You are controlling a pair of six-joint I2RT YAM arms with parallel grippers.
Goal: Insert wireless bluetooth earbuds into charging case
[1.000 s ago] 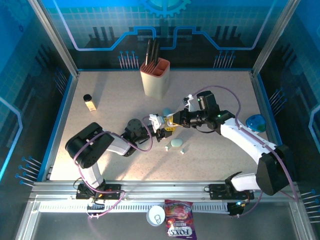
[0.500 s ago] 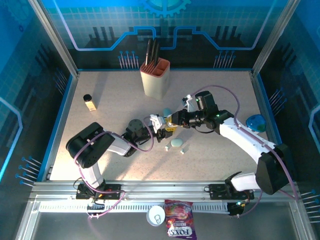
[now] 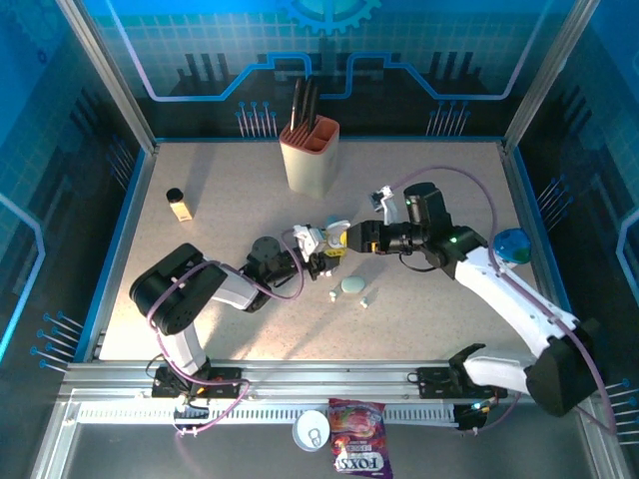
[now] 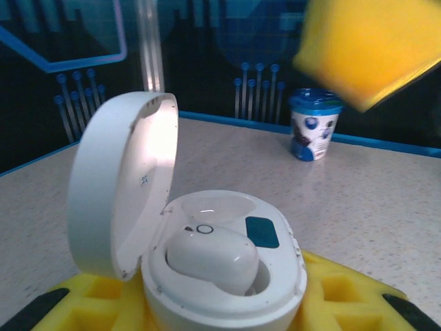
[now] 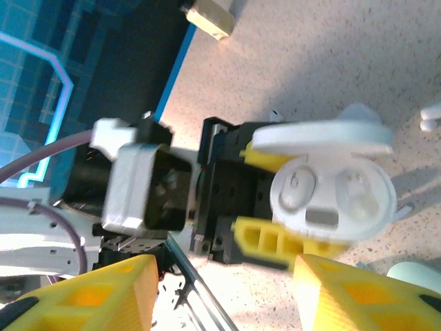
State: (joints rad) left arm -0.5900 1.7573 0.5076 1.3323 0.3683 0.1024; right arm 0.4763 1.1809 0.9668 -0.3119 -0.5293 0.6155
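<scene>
Earbud [image 4: 212,258], white, sits in one well of the open charging case [image 4: 227,303], whose lid is tipped up; the well next to it looks bare. The left gripper [image 3: 322,251] is clamped on the case's base, its yellow fingers cut off at the frame edge. The right gripper [image 3: 347,238] hovers just beside it, fingers spread and holding nothing. On the table [image 3: 230,190], a loose bud [image 3: 333,294] and a second loose bud [image 3: 363,301] lie near a teal pebble case [image 3: 352,285], all too small to make out.
</scene>
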